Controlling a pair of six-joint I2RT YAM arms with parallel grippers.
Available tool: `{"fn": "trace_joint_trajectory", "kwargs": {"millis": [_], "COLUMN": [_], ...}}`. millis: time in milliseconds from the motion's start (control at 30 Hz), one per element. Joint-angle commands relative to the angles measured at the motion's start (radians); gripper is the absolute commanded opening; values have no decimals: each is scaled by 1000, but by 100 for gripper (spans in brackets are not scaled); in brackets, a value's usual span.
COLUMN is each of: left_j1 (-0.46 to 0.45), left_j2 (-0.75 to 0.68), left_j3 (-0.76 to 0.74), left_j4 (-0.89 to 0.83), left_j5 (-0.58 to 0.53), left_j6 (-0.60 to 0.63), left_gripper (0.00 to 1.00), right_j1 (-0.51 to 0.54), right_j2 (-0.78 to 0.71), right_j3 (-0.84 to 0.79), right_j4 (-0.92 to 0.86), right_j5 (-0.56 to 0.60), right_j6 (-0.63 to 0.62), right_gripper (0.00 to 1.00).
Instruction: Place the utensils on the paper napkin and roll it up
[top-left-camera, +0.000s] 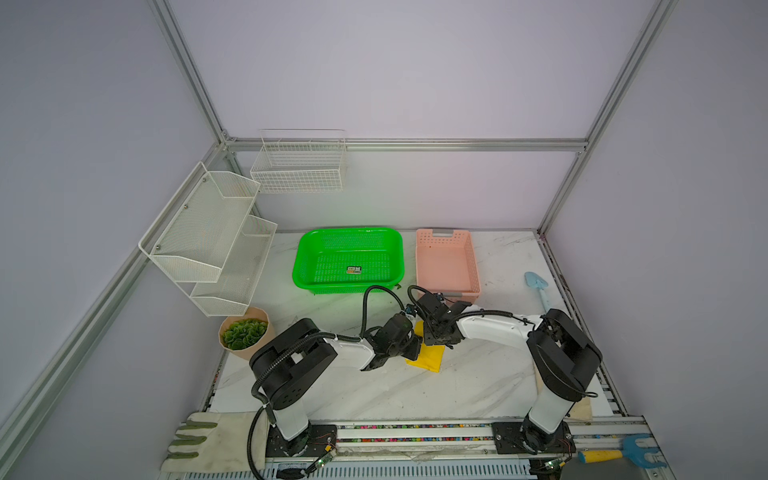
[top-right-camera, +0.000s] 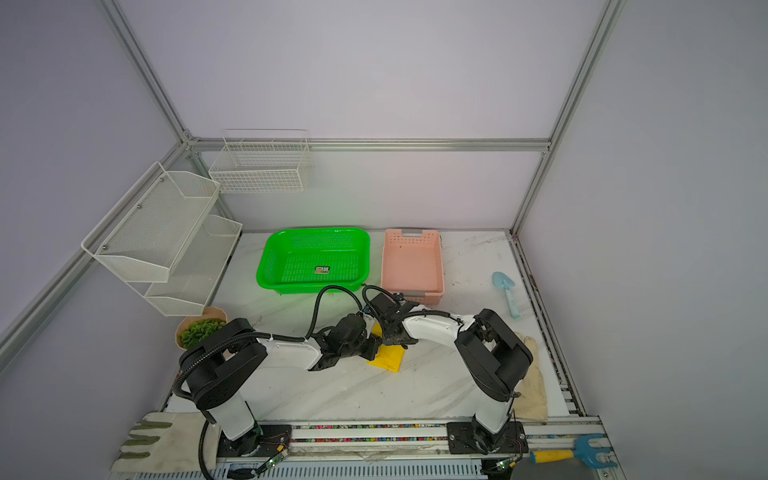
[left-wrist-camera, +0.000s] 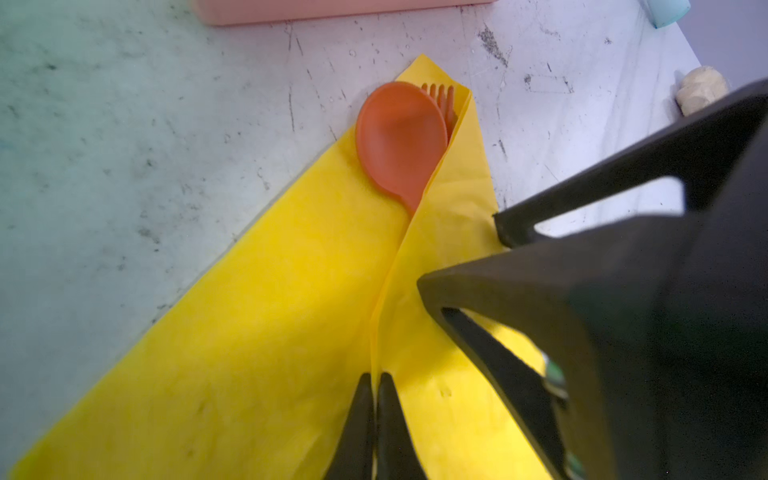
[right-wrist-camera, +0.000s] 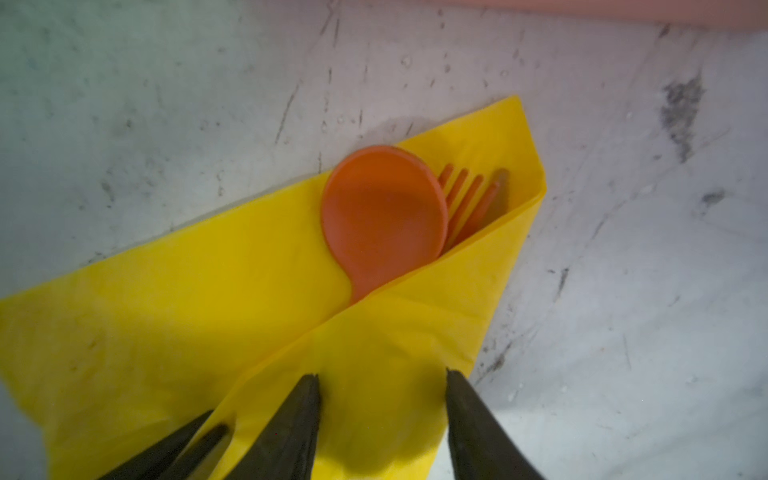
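Observation:
The yellow paper napkin lies on the marble table between my two grippers. One side is folded over the utensils. An orange spoon and the tines of an orange fork stick out from under the fold; their handles are hidden. My left gripper is shut on the raised edge of the folded flap. My right gripper stands open just above the flap, one finger over the paper and one at its outer edge.
A green basket and a pink basket stand behind the napkin. A light-blue trowel lies at the right and a potted plant at the left. Gloves and a blue rake lie along the front rail.

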Motion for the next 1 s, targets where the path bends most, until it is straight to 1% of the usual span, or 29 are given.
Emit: {"fn": "trace_joint_trajectory", "kwargs": {"millis": [0,200,400,700,733,767,800,900,967], "left_j1": [1,2,3,3,3,3,3,3,3], "left_j2": [4,-1,-1,-4,-3,-2,-1,-2,-3], "left_j3": [22,17,13,10,9,9,9,9,9], "left_j4": [-71,-75,-77,-80,-80,-81,-81,-80,-81], "left_j5": [-38,-43,-48,-55,-53,-53,-53,-53,-55], "left_j6": [-8,-9,-12,-12,-11,-11,-11,-13,-15], "left_gripper": [0,0,0,0,0,0,0,0,0], "right_j1": [-3,-3,-4,-3,-3,-3,-3,-4,-3], "right_j2": [32,38,38,39,40,42,42,19,-6], "right_j3": [-25,-33,-30,-23,-20,-15,-8,12,24], "right_j4": [-3,-1,-15,-35,-35,-39,-45,-56,-61], "right_j5": [-1,7,27,51,50,50,50,53,53], "right_j6": [5,7,18,13,12,11,9,5,3], "right_gripper": [48,43,32,30,30,33,40,50,52]}}
